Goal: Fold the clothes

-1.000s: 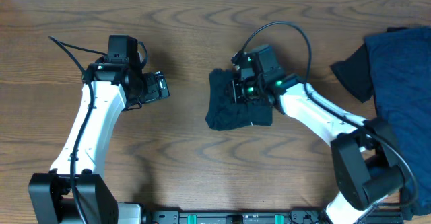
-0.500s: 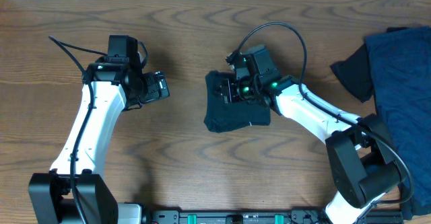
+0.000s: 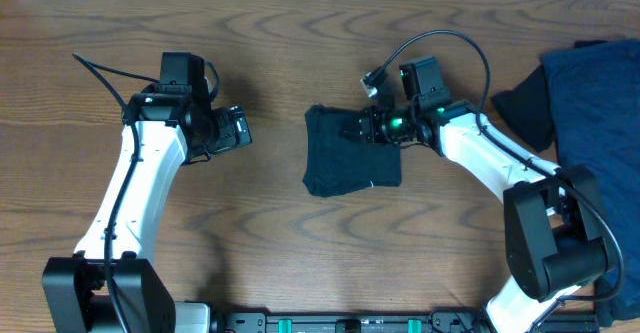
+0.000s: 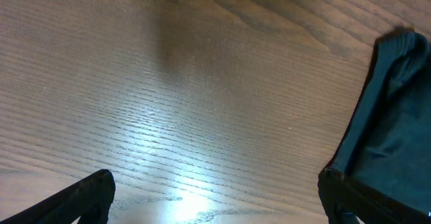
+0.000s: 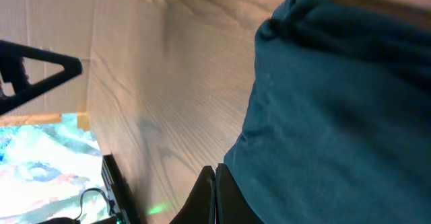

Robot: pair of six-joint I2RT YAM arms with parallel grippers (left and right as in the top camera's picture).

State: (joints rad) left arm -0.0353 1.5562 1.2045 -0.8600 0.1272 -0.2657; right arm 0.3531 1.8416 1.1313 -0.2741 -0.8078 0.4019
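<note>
On the wooden counter [image 3: 270,243], my right pincer [image 3: 364,129], pressed together at the folded T-shirt [image 3: 340,168], could snag and unfold it; my left pincer [image 3: 241,129] is spread.

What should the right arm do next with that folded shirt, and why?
Probably lift the right fingers clear of the shirt: it already lies folded square, the fingers are shut above its upper part, and a pile of more clothes waits to the right.

Your black two-finger left gripper [image 3: 240,130] stands wide open on its bent white arm [image 3: 135,188]; your black right gripper [image 3: 361,129] points toward it, jaws pressed together.
</note>
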